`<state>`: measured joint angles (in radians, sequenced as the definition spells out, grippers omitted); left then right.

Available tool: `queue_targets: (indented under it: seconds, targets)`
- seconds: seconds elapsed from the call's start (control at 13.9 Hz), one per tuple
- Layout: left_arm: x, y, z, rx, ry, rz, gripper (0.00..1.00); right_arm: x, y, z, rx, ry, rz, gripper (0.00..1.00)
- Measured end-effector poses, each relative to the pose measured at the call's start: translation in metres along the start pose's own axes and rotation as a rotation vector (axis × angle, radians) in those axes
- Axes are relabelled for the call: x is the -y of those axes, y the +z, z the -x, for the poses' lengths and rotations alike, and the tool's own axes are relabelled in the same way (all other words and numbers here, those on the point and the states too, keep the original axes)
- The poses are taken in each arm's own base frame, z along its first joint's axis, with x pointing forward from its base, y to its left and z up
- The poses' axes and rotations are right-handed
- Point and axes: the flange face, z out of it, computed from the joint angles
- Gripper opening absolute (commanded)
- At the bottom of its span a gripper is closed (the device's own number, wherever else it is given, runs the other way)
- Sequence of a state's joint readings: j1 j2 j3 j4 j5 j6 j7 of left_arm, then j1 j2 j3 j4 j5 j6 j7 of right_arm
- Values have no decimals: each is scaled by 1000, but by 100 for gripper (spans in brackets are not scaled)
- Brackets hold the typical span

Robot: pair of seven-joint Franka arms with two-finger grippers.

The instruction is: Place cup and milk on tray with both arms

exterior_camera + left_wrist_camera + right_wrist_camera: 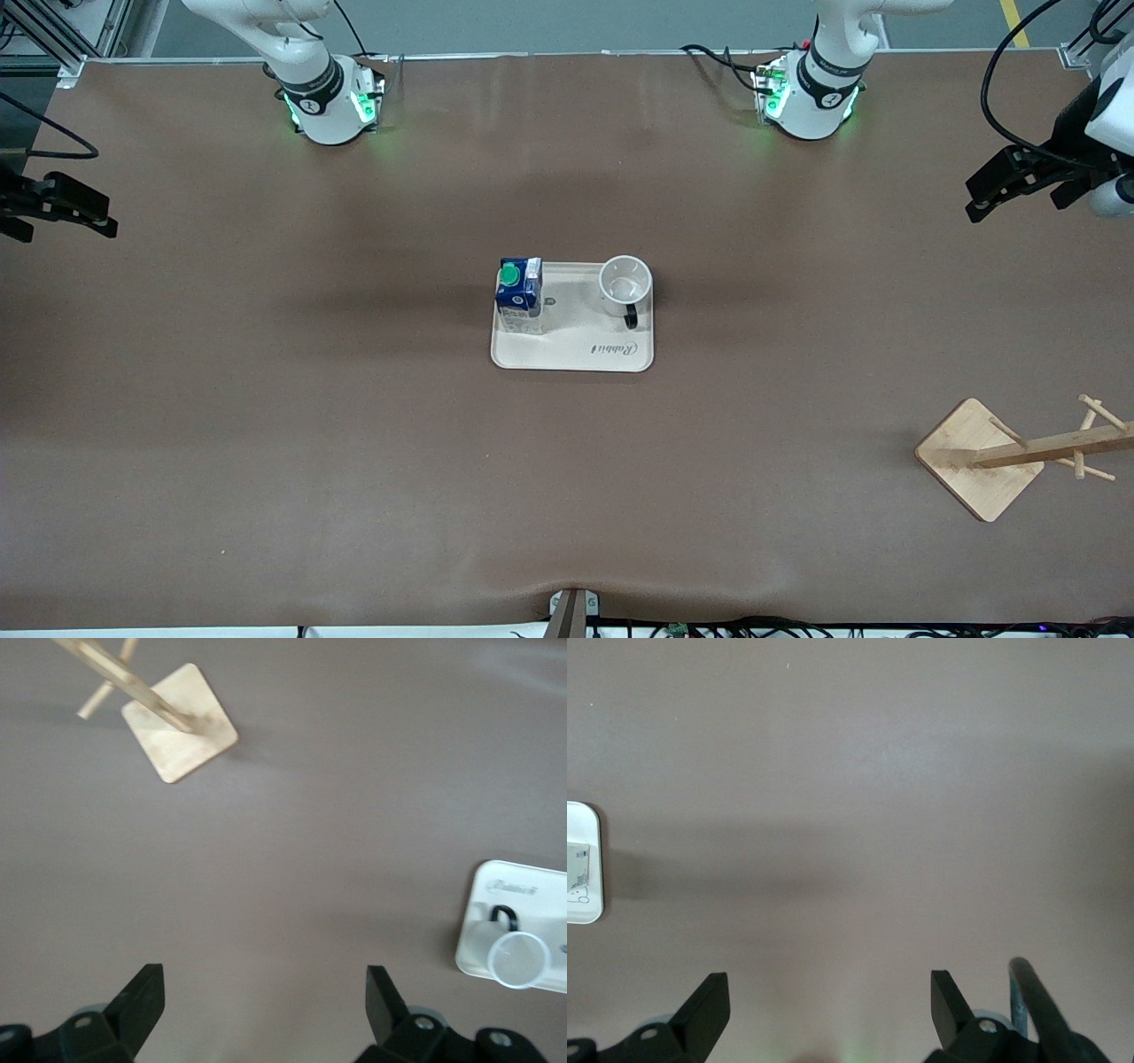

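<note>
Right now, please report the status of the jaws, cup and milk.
Left gripper, right gripper: jaws open, empty, at table ends. Cup and milk upright on tray. Nothing in the way.

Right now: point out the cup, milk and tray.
cup [625,279], front view, inside of the open mouth.
milk [519,297], front view, dark-blue side panel.
tray [576,354], front view, bare floor near the lettering.

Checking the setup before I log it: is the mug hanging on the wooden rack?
No, the cup stands upright on the tray beside the milk, while the wooden rack holds nothing.
</note>
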<state>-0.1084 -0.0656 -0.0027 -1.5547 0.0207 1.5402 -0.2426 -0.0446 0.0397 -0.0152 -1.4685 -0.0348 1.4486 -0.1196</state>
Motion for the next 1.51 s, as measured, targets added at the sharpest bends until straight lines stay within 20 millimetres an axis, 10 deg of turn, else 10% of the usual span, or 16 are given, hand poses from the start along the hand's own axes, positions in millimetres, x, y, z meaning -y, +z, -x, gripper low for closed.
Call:
queue_targets:
  seconds: [1.51]
  targets:
    - [-6, 1, 2, 10, 9, 17, 100, -11, -32, -6, -133, 29, 16, 100]
